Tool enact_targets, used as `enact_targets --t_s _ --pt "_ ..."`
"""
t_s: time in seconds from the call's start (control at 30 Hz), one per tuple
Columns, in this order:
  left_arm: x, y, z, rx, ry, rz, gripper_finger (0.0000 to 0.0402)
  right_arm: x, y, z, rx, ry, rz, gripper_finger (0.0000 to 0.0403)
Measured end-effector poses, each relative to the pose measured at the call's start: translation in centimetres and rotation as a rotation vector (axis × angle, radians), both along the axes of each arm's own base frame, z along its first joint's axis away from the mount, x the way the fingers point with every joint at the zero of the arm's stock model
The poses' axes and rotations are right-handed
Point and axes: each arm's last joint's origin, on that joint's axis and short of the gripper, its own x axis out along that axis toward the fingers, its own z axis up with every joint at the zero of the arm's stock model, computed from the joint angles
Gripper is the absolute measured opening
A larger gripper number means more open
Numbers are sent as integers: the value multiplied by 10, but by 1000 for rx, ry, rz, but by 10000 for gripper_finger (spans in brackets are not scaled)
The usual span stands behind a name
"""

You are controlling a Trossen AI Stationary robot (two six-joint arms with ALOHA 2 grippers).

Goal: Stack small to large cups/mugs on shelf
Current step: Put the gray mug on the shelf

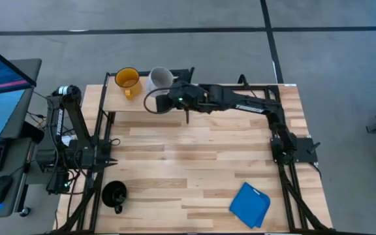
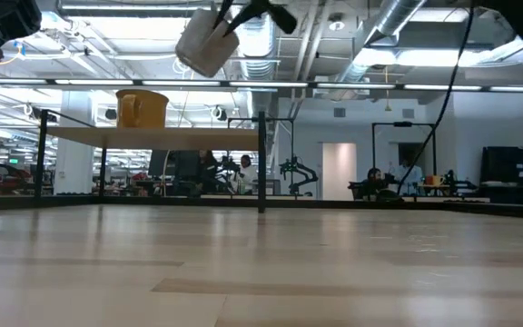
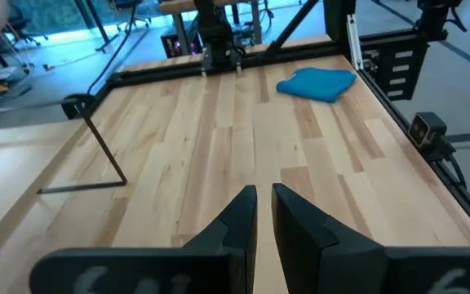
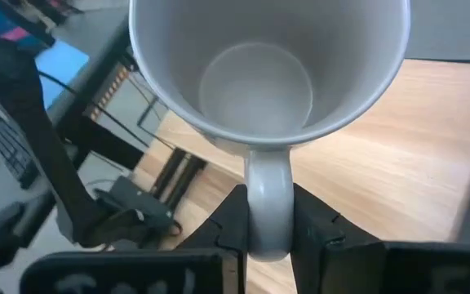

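The pale grey-white mug (image 1: pixel 160 79) is held by my right gripper (image 1: pixel 169 91) in the air over the light-wood shelf (image 1: pixel 119 103) at the table's far left. In the low view the mug (image 2: pixel 209 41) hangs tilted, clear above the shelf top (image 2: pixel 152 134). The yellow-orange mug (image 1: pixel 128 81) stands on its base on the shelf, left of the white one. The glossy black mug (image 1: pixel 115 194) stands on the table near the front left. My left gripper (image 3: pixel 263 200) is shut and empty, well above the table's left side (image 1: pixel 111 160). My right gripper pinches the white mug's handle (image 4: pixel 269 214) between its two fingers, one on each side of the loop. The fingers come from the table's right, slanting toward the far left. The mug is lifted clear of the shelf and tilted, its open mouth (image 4: pixel 259 82) turned toward the wrist.
A blue folded cloth (image 1: pixel 250 204) lies near the table's front right. The shelf's black legs (image 2: pixel 261 163) stand on the tabletop. A desk with a monitor and mouse (image 1: pixel 2 189) stands beyond the table's left edge.
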Motion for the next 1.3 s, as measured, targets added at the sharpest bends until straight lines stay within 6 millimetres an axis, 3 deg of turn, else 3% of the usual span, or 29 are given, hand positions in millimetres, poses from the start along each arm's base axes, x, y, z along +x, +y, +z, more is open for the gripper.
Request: enact_targets --t_s 0.23,0.6,1.3 --pt "0 0 0 -1 10 0 32 13 -9 -25 46 41 -34 69" --pt "0 -1 -1 -3 13 -1 32 16 -23 -40 40 83 -119 69" --pt "0 -1 -1 -7 13 -1 32 4 -40 -48 52 173 -229 69"
